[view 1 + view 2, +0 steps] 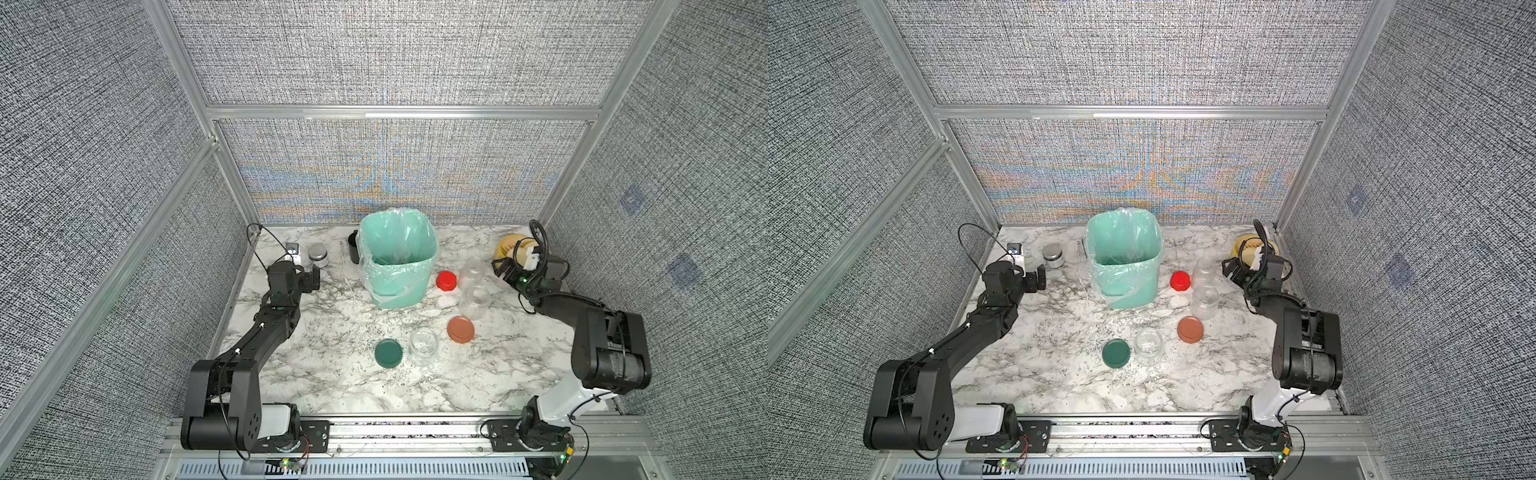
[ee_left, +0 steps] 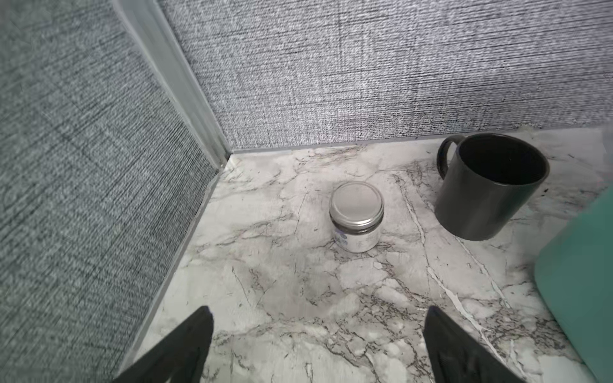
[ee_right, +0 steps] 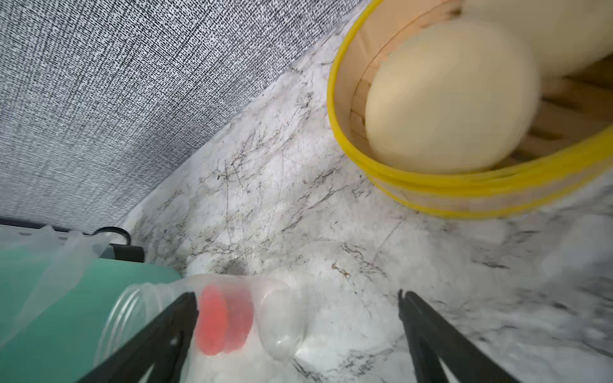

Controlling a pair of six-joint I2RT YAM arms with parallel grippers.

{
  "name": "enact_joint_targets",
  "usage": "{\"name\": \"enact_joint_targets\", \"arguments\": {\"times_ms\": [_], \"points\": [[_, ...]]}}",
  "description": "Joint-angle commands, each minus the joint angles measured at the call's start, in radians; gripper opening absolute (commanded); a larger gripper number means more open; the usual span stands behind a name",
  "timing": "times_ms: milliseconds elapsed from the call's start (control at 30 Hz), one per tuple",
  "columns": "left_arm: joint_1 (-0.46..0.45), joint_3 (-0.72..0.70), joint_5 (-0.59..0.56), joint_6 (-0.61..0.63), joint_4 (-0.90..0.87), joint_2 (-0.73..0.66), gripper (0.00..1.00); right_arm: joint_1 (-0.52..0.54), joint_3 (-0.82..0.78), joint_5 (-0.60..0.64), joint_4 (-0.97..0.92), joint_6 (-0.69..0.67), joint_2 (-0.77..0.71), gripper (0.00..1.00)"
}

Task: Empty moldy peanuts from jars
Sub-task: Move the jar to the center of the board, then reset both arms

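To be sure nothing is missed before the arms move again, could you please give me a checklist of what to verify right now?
1. Lids off all three jars: ok. The red lid, terracotta lid and dark green lid lie on the table.
2. Jars emptied: ok. The near jar, middle jar and far jar look clear in both top views.
3. Right tool free: ok. It is open with nothing between its jaws, and the far jar is beside it.
4. Left tool free: ok. It is open, facing the silver-lidded tin.
5. Peanuts inside the bin: cannot tell. Its bottom is too dim.
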Motion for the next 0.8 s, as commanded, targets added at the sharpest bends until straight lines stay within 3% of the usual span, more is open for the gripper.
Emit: {"name": "enact_joint_targets", "arguments": {"times_ms": [0,133,233,467,667,767], "points": [[0.000,-0.024,-0.089,-0.122,0.007,-0.019,0.99,0.026,-0.015,0.058,0.181,-0.091,-0.055,0.98],[-0.002,-0.058,-0.102,-0.152,-0.008,-0.057,1.00,0.053,-0.130,0.115,0.306,-0.143,-0.149,0.98],[-0.002,-0.119,-0.120,-0.150,0.023,-0.091,1.00,0.110,-0.202,0.229,0.325,-0.281,-0.242,0.98],[-0.003,-0.210,-0.133,-0.146,0.218,-0.011,1.00,0.121,-0.318,0.274,0.457,-0.279,-0.321,0.98],[-0.003,-0.152,-0.125,-0.143,0.197,0.081,1.00,0.142,-0.349,0.295,0.449,-0.301,-0.368,0.98],[-0.004,-0.190,-0.091,-0.129,0.261,0.089,1.00,0.148,-0.408,0.329,0.480,-0.312,-0.422,0.98]]}}
